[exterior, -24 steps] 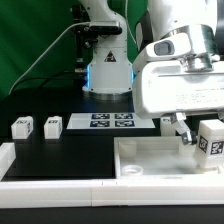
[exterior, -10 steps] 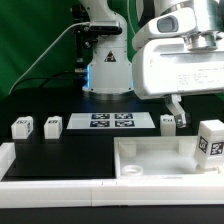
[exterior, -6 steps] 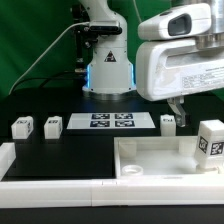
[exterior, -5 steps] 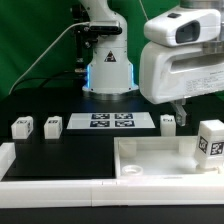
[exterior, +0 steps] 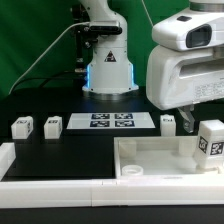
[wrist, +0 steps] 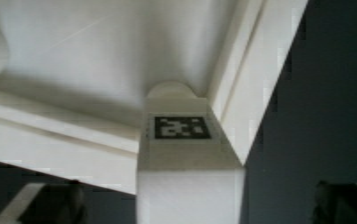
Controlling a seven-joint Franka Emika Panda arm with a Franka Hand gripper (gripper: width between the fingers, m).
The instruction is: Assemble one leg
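Note:
A white leg (exterior: 210,140) with a square marker stands upright in the right corner of the white tabletop (exterior: 150,158). My gripper (exterior: 192,118) hangs just above and beside the leg's top, open and empty. In the wrist view the leg (wrist: 189,150) rises between my two dark fingers (wrist: 47,200), which stand wide apart and clear of it. Three more legs lie on the black table: two at the exterior view's left (exterior: 20,127) (exterior: 52,125) and one behind the tabletop (exterior: 168,122).
The marker board (exterior: 112,121) lies at the back middle of the table. The robot base (exterior: 107,70) stands behind it. A white rim (exterior: 60,182) runs along the table's front edge.
My gripper has let go of the leg, risen off it and shifted toward the exterior view's right. The leg stays upright in the tabletop's corner.

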